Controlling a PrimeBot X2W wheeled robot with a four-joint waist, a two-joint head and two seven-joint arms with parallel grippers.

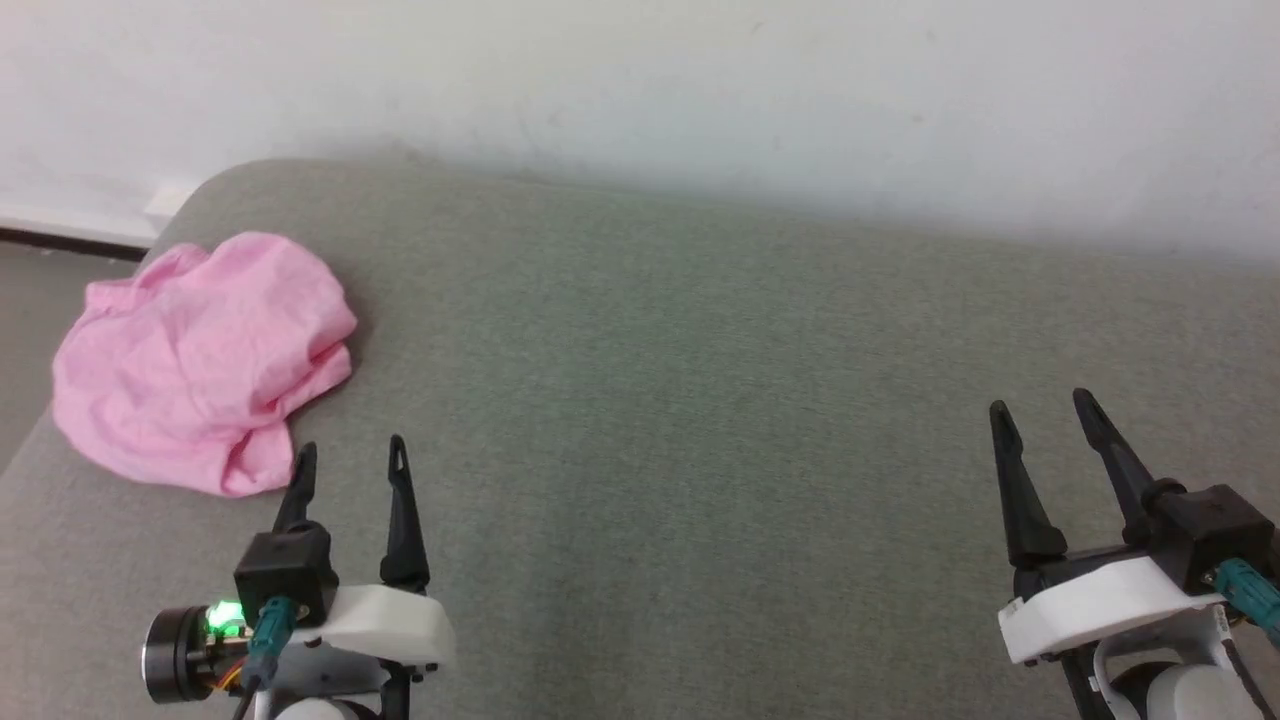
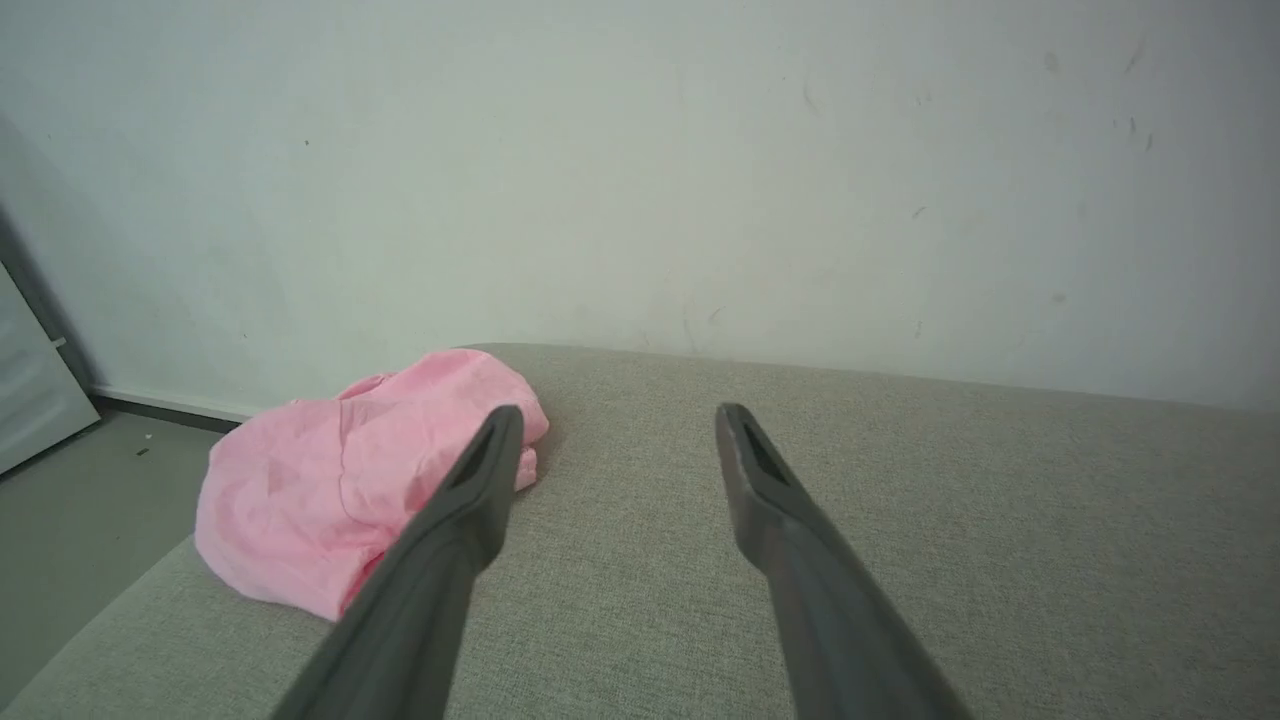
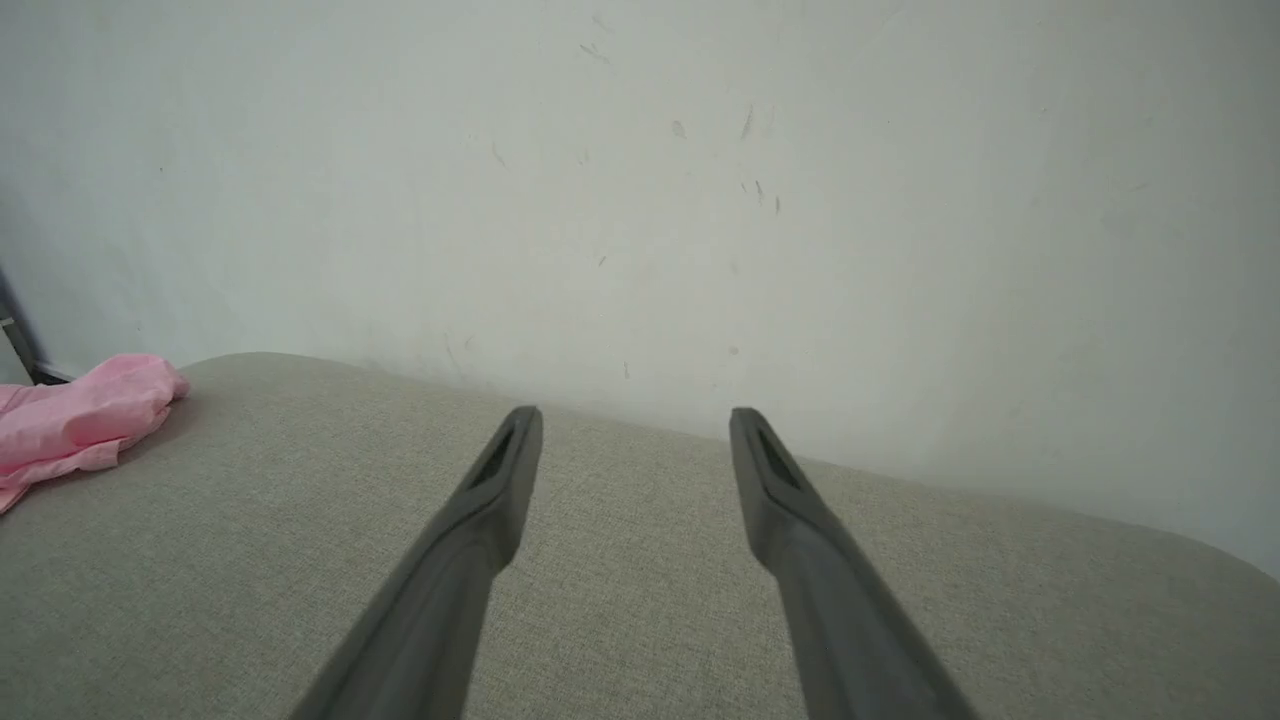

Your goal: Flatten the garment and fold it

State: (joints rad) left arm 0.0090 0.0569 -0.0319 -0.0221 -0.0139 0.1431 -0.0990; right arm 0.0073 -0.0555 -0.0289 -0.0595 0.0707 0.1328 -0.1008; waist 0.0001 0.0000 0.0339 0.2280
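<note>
The garment [image 1: 200, 360] is a light pink crumpled heap of thin cloth lying at the far left end of a grey-green cushioned surface [image 1: 700, 400], close to its left edge. My left gripper [image 1: 350, 460] hovers open just to the right of and nearer than the heap, with nothing between its fingers. In the left wrist view the garment [image 2: 330, 490] lies ahead and to the left of that gripper [image 2: 620, 425], partly behind its left finger. My right gripper [image 1: 1040, 405] stands open far to the right over bare cushion. In the right wrist view the garment [image 3: 70, 420] shows at the left edge, far from the open gripper [image 3: 635, 425].
A pale wall [image 1: 700, 90] runs right behind the cushion's back edge. The cushion's left end is rounded and drops to a grey floor [image 1: 40, 310] with a dark skirting line. A pale panel [image 2: 30, 390] stands at the far left in the left wrist view.
</note>
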